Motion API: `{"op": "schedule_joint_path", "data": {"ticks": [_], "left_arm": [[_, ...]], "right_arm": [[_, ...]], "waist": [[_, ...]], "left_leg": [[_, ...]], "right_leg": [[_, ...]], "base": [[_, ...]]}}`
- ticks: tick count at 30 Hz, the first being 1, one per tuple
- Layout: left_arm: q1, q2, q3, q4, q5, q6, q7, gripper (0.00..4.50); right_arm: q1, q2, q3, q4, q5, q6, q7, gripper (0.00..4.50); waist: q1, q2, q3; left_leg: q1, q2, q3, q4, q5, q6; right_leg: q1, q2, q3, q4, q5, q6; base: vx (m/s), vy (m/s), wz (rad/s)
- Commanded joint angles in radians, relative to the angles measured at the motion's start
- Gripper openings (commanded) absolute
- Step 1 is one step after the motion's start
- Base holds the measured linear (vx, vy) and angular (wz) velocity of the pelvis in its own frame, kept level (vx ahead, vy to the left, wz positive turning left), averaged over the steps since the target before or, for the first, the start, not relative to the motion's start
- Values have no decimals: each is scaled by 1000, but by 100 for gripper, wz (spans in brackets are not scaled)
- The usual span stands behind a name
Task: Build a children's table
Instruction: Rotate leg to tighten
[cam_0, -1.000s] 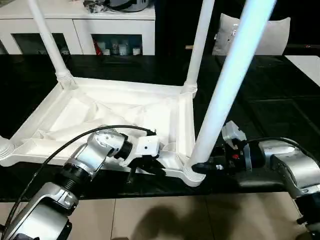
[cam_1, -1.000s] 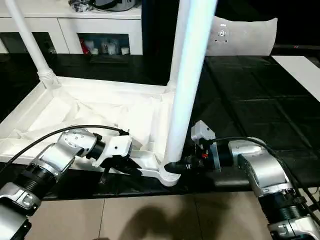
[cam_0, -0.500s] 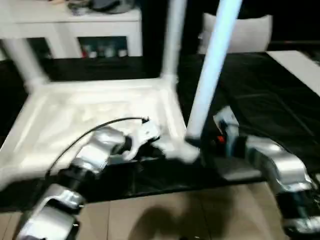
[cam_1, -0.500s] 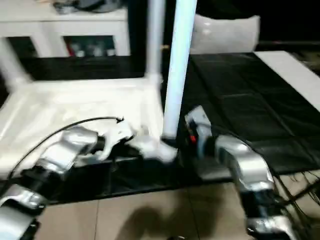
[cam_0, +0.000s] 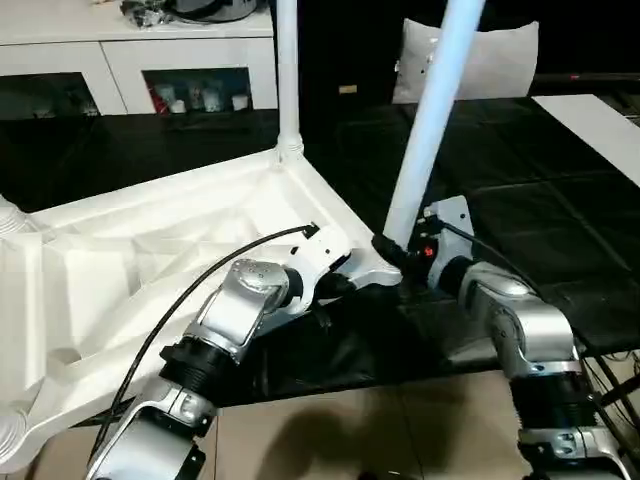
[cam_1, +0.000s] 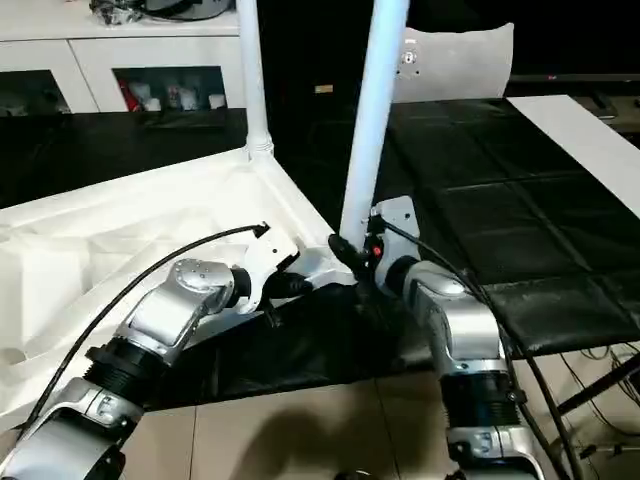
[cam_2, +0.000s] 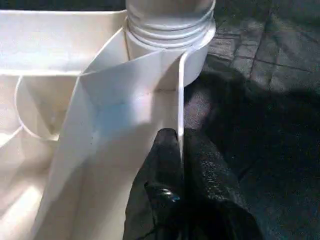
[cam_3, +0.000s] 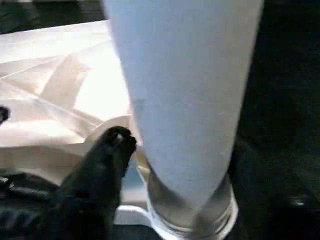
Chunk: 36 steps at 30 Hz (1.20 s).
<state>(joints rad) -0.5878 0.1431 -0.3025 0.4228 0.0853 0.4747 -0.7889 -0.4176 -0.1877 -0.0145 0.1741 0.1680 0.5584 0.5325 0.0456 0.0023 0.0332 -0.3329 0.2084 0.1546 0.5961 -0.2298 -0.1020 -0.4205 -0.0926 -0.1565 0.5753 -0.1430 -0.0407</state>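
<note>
The tabletop (cam_0: 150, 260) lies upside down on the black work table (cam_0: 560, 200), ribbed underside up, its near corner socket (cam_0: 385, 272) taken here as the landmark. To the left of that socket, the left gripper (cam_2: 181, 165) is clamped on the thin upright rim wall of the tabletop, one finger on each face (the wrist view shows the wall passing between them). A far leg (cam_0: 287, 70) stands upright behind the socket. The near leg (cam_0: 432, 120) rises from the socket itself, its long axis close to vertical, leaning slightly away to the right. Just right of the socket, the right gripper (cam_0: 392, 250) sits at the leg's base with one finger (cam_3: 112, 145) beside the leg; whether it grips or merely brackets the leg cannot be told. The right arm is judged nearer the leg, so any seating or twisting falls to it.
</note>
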Motion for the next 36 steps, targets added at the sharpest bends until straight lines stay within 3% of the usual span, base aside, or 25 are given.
{"op": "schedule_joint_path", "data": {"ticks": [1,4,9,11,17,21,28,36], "left_arm": [[-11,9,2,-28,-11,-57,-19,0],[-12,29,-11,-23,-6,-96,-49,0],[-27,111,-49,22,2,-199,-167,0],[-33,152,-72,42,-2,-250,-249,0],[-23,226,-127,27,-28,-357,-446,0],[-28,257,-156,35,-30,-394,-535,0],[-41,278,-180,56,-24,-448,-614,0],[-50,279,-192,80,-27,-476,-648,0]], "right_arm": [[15,-20,59,-17,25,-36,91,351],[20,-46,62,-15,21,-63,128,363],[52,-185,86,-63,58,-103,355,415],[57,-263,104,-65,65,-124,456,415],[41,-353,126,-46,77,-153,601,415],[31,-389,143,-26,86,-158,677,415],[36,-402,168,-20,105,-191,760,357],[52,-396,197,-34,137,-156,816,283]], "waist": [[9,-6,-62],[10,-6,-61],[21,-6,-61],[24,-8,-61],[38,-4,-61],[55,-8,-60],[67,-9,-61],[70,-9,-63]], "left_leg": [[-20,11,7,-61,-47,96],[-20,10,8,-61,-56,93],[-21,13,7,-60,-60,115],[-18,13,7,-60,-65,110],[-14,19,6,-62,-69,104],[-12,23,9,-63,-66,99],[-13,23,9,-63,-68,85],[-13,22,9,-62,-67,82]], "right_leg": [[83,-56,58,-71,-310,-93],[82,-56,58,-73,-329,-88],[83,-55,60,-69,-305,-88],[83,-56,59,-71,-322,-85],[78,-59,62,-67,-325,-100],[78,-60,64,-63,-311,-117],[79,-61,64,-61,-322,-109],[80,-60,62,-63,-331,-98]], "base": [[0,0,0],[0,0,0],[0,0,0],[0,0,0],[0,0,0],[0,0,0],[0,0,0],[0,0,0]]}}
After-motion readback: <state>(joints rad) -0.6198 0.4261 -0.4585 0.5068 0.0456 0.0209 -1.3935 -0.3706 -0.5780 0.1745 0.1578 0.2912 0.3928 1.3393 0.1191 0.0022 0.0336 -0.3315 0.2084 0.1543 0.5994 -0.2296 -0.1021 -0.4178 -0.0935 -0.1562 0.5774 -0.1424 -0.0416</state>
